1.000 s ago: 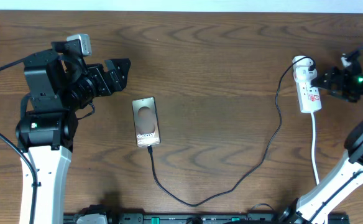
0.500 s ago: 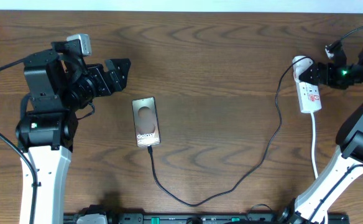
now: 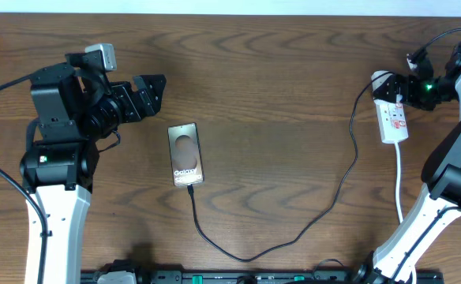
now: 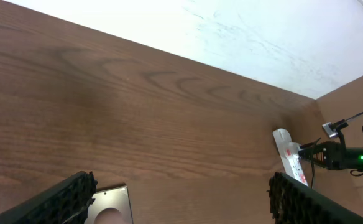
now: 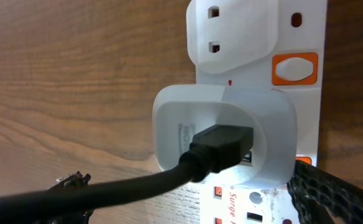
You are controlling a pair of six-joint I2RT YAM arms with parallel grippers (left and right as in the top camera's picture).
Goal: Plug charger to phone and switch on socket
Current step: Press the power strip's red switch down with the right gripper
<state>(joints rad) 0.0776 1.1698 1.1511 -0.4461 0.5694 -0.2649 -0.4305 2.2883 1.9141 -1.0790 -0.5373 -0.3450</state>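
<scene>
The phone [image 3: 185,154] lies flat left of centre, lettering up; its top corner shows in the left wrist view [image 4: 110,202]. The charger cable [image 3: 333,201] runs from the phone's near edge [image 3: 189,187] in a loop to the socket [image 3: 394,125] at the far right. In the right wrist view its black plug [image 5: 222,146] sits in a white adapter [image 5: 188,118] on the socket [image 5: 306,31], below an orange switch [image 5: 295,68]. My right gripper [image 3: 408,88] [image 5: 194,202] is open, fingers either side of the adapter. My left gripper [image 3: 148,88] [image 4: 181,205] is open, above and left of the phone.
The socket's white cord [image 3: 400,185] runs toward the table's front edge beside the right arm's base. The socket [image 4: 290,155] and the right gripper [image 4: 334,155] also show far off in the left wrist view. A pale wall lies beyond the table's far edge [image 4: 243,37].
My right gripper has moved up and left, from beside the socket's middle to its far end over the adapter. The left arm, phone and cable have not moved.
</scene>
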